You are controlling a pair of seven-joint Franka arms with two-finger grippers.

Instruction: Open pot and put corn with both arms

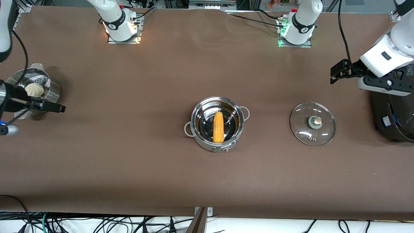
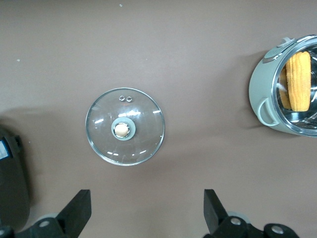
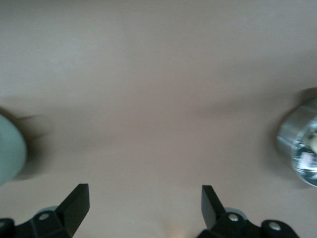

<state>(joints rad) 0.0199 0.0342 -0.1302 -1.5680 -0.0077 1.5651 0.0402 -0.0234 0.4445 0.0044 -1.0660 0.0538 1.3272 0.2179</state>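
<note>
Findings: the steel pot (image 1: 217,124) stands open near the middle of the table, and the corn cob (image 1: 218,127) lies inside it, one end resting toward the pot's wall on the front-camera side. The glass lid (image 1: 312,123) lies flat on the brown table (image 1: 129,155), knob up, beside the pot toward the left arm's end and clear of it. Judged from this layout, both required steps (lid off, corn in) appear complete; nothing remains except, possibly, parking the arms.

The left gripper (image 1: 338,72) hangs empty, well apart from the pot and above the edge of the black cooker (image 1: 393,113) at the left arm's end; its fingers (image 2: 79,208) stand wide apart with nothing between them. The right gripper (image 3: 143,210) hangs at the right arm's end, just beside the steamer bowl (image 1: 34,85) holding the white bun (image 1: 34,89), likewise spread wide and empty.

View comparison: the left wrist view shows the lid's two small vent holes and the pot's grey handle (image 2: 267,110) closely. The right wrist view shows mostly bare table, with only a sliver of the steamer bowl and of the pot's side; no corn appears there.
</note>
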